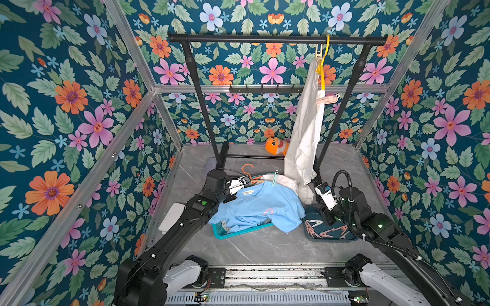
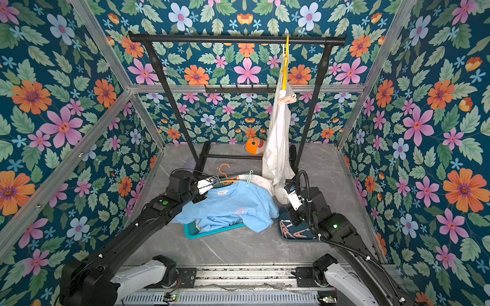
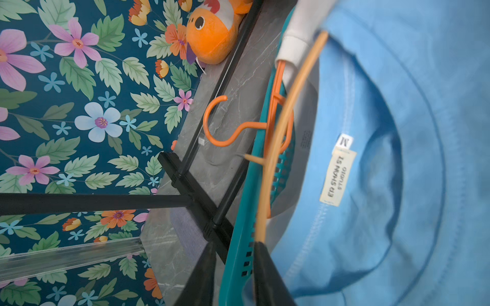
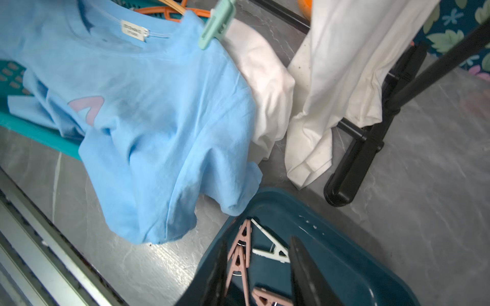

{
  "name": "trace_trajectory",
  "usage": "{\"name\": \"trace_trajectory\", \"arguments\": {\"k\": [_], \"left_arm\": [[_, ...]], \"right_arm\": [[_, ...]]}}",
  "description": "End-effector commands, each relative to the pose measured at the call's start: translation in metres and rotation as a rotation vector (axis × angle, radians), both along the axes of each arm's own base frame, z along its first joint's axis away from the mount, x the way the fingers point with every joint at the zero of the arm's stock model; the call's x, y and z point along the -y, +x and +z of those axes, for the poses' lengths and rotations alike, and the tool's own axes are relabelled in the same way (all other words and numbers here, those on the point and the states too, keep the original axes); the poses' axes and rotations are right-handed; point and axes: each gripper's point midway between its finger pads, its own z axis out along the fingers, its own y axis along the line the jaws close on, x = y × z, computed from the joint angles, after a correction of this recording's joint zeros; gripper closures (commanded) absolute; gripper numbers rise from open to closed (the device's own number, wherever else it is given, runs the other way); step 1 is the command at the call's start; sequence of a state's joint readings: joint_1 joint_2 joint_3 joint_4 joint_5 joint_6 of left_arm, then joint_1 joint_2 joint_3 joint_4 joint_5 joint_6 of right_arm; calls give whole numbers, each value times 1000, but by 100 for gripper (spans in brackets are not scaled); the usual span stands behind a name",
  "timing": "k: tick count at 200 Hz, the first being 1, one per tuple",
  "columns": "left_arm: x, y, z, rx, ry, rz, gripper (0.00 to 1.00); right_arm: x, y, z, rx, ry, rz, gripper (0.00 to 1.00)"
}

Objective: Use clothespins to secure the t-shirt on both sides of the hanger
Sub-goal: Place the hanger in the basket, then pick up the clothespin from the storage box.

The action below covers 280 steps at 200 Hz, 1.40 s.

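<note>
Dark teal floral wallpaper (image 1: 66, 106) covers every wall, framed by aluminium struts (image 1: 79, 204). The floor is a grey marbled tabletop (image 1: 265, 246). Far left on it lies a pale slab (image 1: 172, 217).

The left gripper (image 3: 234, 243) has its fingers apart, astride the rim of a teal basket (image 1: 244, 230), and a tan hanger (image 3: 278, 148) touches 1 finger. A blue t-shirt (image 1: 265, 204) drapes over the basket, with 1 pale green clothespin (image 1: 274, 178) clipped at its shoulder.

Behind stands a black rack (image 1: 275, 39) with an orange plush toy (image 1: 275, 146) at its foot. On its rail a white garment (image 1: 305, 127) hangs from a yellow hanger (image 1: 322, 76) carrying 1 pink clothespin (image 1: 328, 99).

At the right, a dark blue tray (image 4: 344, 238) holds loose clothespins (image 4: 240, 254). The right gripper (image 4: 258, 238) hangs over them, jaws apart on either side of a pink one.
</note>
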<state>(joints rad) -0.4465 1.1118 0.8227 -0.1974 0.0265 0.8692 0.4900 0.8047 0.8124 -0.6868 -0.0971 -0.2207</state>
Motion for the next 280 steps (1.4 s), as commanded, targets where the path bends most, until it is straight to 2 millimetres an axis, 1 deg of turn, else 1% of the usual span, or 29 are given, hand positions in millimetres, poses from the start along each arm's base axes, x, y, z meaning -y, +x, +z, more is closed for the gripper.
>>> {"name": "trace_trajectory", "arguments": {"k": [1, 10, 21, 37, 50, 71, 97, 108, 120, 135, 143, 151, 158, 167, 179, 198, 211, 227, 240, 262, 280], "left_arm": [[3, -2, 5, -9, -25, -8, 56], [4, -3, 9, -8, -40, -9, 48], [4, -5, 17, 7, -56, -8, 44], [2, -5, 33, 45, -102, 16, 41], [1, -7, 49, 71, -157, 37, 40], [-1, -16, 71, 95, -269, 67, 37], [-3, -31, 88, 120, -401, 77, 35], [-7, -36, 94, 133, -456, 98, 33], [-10, -42, 95, 133, -493, 109, 32], [-12, -49, 94, 124, -509, 109, 31], [-13, -53, 93, 117, -508, 112, 31], [-15, -55, 93, 117, -507, 115, 31], [-16, -56, 92, 115, -502, 116, 31], [-17, -58, 91, 114, -496, 115, 30], [-18, -58, 90, 111, -492, 118, 30], [-16, -60, 87, 111, -490, 103, 31], [-15, -62, 89, 127, -499, 92, 30], [-16, -62, 92, 140, -511, 92, 29], [-15, -61, 92, 138, -513, 94, 29], [-13, -61, 89, 122, -508, 88, 30], [-13, -63, 93, 138, -520, 76, 31]], "right_arm": [[9, -21, -28, -68, -196, 177, 60], [11, -20, -33, -78, -230, 197, 61], [13, -19, -41, -88, -263, 221, 61], [18, -15, -54, -113, -301, 233, 62], [18, -14, -64, -156, -299, 255, 63], [19, -7, -79, -169, -297, 279, 64], [12, -3, -99, -188, -282, 332, 64], [11, 0, -107, -202, -294, 342, 66], [11, 1, -114, -218, -308, 367, 69], [15, 2, -126, -233, -352, 383, 73], [16, 5, -128, -233, -364, 385, 74], [16, 5, -128, -241, -367, 394, 79], [15, 6, -129, -246, -371, 400, 80], [17, 8, -131, -245, -388, 396, 80], [19, 9, -135, -254, -406, 407, 75], [22, 8, -143, -282, -434, 425, 75], [22, 1, -147, -317, -434, 446, 74], [22, -2, -150, -323, -434, 457, 73], [23, 3, -151, -303, -442, 451, 73], [24, 10, -154, -292, -464, 440, 76], [24, 12, -158, -299, -470, 443, 76]]}}
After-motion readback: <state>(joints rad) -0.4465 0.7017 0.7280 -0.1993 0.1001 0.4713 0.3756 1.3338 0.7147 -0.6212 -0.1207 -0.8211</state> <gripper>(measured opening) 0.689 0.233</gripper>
